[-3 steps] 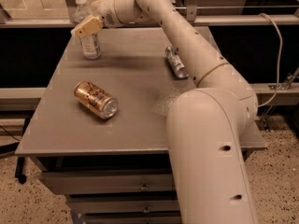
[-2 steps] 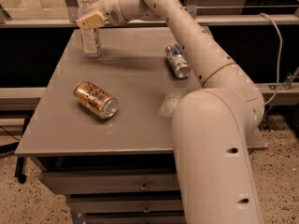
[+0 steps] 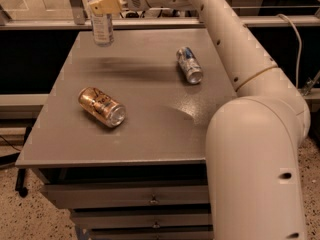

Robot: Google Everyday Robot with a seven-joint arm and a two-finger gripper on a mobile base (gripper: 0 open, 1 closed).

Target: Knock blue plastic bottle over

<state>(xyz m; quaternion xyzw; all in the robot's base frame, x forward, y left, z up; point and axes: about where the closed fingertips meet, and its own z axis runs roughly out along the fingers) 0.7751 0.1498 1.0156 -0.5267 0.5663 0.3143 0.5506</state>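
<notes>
Your gripper (image 3: 106, 4) hangs over the table's (image 3: 150, 139) far left corner, level with the top of the blue plastic bottle (image 3: 102, 30); it is closed on the bottle. The bottle hangs upright in your grip, off the table, near the far edge. Let go and it may roll off. The 2 cans, gold can (image 3: 101, 106) and blue-silver can (image 3: 189, 65), lie well apart.
</notes>
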